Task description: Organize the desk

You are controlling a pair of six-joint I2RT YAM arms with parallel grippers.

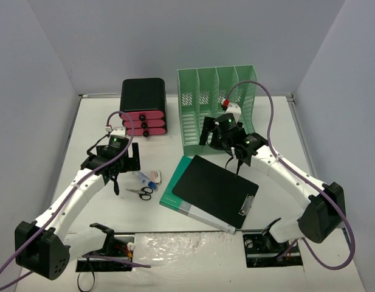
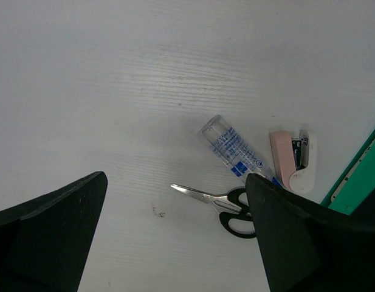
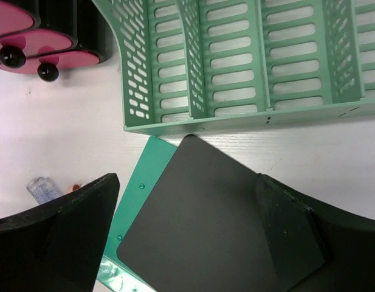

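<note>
On the white desk (image 1: 284,134) a black clipboard (image 1: 214,190) lies askew on a green folder (image 1: 174,193). My right gripper (image 1: 225,149) hovers open over the clipboard's far corner (image 3: 199,225), with nothing between its fingers (image 3: 72,225). Just beyond stands a green slotted file rack (image 3: 236,73). At mid-left lie black-handled scissors (image 1: 140,192), a clear tube with blue print (image 1: 143,178) and a pink stapler (image 1: 155,176). My left gripper (image 1: 114,167) hangs open above the desk, left of the scissors (image 2: 217,204). The tube (image 2: 233,149) and stapler (image 2: 290,161) lie beside its right finger.
A black drawer unit with pink drawer fronts (image 1: 143,106) stands at the back, left of the file rack (image 1: 217,109). Pale grey walls close the desk on three sides. The folder's edge (image 2: 357,176) shows at the right of the left wrist view.
</note>
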